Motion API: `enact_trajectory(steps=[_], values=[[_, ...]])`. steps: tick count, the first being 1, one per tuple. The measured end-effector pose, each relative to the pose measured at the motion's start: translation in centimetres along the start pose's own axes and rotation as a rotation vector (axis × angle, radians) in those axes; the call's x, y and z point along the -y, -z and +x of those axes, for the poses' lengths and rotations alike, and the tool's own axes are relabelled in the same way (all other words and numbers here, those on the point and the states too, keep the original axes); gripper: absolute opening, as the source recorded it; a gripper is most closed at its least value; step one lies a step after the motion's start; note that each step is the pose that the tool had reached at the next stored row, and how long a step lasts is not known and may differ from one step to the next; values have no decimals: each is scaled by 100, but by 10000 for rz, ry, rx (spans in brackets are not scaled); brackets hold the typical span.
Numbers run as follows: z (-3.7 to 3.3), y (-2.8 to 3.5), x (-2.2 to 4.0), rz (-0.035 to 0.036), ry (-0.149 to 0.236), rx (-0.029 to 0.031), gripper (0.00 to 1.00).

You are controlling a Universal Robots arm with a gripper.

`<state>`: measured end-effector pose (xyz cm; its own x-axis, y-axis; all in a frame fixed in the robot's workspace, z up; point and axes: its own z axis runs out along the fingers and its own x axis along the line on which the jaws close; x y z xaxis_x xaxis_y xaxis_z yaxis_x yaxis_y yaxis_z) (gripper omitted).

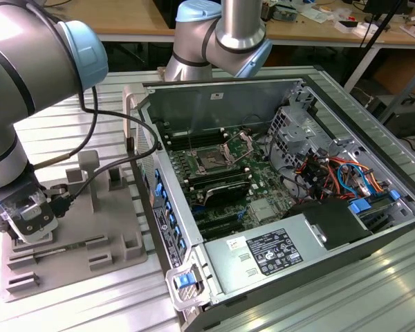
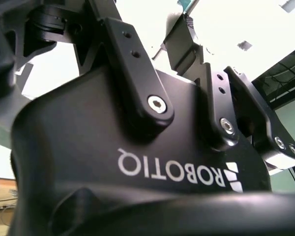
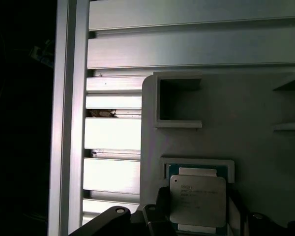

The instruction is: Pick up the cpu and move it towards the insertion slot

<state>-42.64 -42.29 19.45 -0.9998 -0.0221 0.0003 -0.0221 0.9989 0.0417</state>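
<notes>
Here, cpu [image 3: 197,200] flat, edges square with tray [image 3: 246,108].

Satin silvery metal lid on the cpu [image 3: 197,199], not mirror-glossy. Matt grey plastic for the tray [image 1: 69,257] at eight o'clock in the exterior view. Ribbed bare aluminium table [image 1: 380,297], pretty shiny. Glossy silver metal bracket round the insertion slot [image 1: 212,160], green board [image 1: 261,185] around it, dull grey sheet-metal case [image 1: 214,104].

In the first wrist view the gripper [image 3: 197,222] partly hides the cpu [image 3: 197,196].
</notes>
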Motion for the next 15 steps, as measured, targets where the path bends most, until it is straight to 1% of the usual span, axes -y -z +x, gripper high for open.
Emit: enact_trajectory(steps=[2,4,10,15], values=[[0,14,-1,-11,0,0,55],[0,15,0,-20,1,1,55],[0,17,0,-21,1,0,55],[0,59,-2,-33,1,0,55]])
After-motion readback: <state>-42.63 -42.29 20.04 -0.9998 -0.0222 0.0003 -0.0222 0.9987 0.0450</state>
